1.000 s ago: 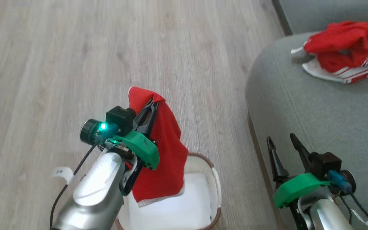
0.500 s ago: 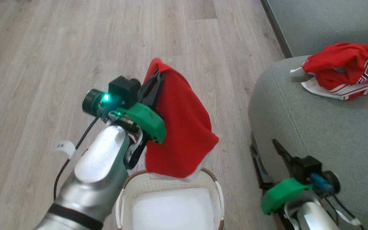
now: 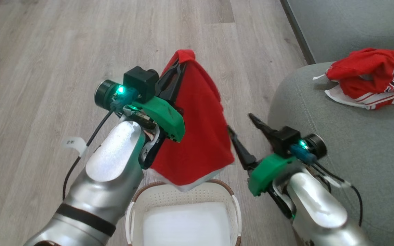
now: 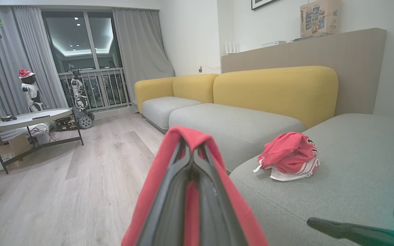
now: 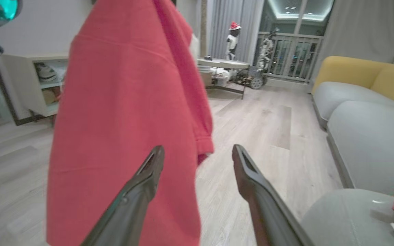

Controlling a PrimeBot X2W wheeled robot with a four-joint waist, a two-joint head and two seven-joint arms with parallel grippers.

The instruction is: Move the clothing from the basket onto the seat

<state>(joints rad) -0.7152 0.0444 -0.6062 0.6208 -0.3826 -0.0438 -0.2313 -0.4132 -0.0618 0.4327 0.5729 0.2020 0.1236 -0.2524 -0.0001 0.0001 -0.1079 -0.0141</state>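
- Step in hand, as far as can be judged: the carry. A red garment (image 3: pixel 197 136) is pinched at its top fold by the left gripper (image 3: pixel 178 63), fingers clamped tight on the cloth. It's hung in the air above the far rim of the basket (image 3: pixel 217 184).
- Whether the white hem is fully clear of that rim can't be told from the head view.
- The right gripper (image 3: pixel 239 122) is held empty, fingers spread wide. It's moving in toward the hanging cloth, between it and the side edge of the seat (image 3: pixel 337 136).
- A second garment (image 3: pixel 364 75) is seen bunched up on the seat, close to the far edge by the rounded corner and well apart from both grippers.
- The part of the basket bottom in view is bare white, so this is probably the last piece.
- Next move, by the look of it: the cloth gets handed to the right gripper, before going over the seat's rounded edge. It needs to be kept high enough that the hem isn't dragged across that edge once the left fingers get opened.
- Lots of open cushion is left between the near edge and the second garment.
- Bare floor (image 3: pixel 63 51) is open on the left, so nothing is crowded there.
- One snag: the right gripper isn't holding the cloth yet, so it'd have to be closed on it before the left one lets go.
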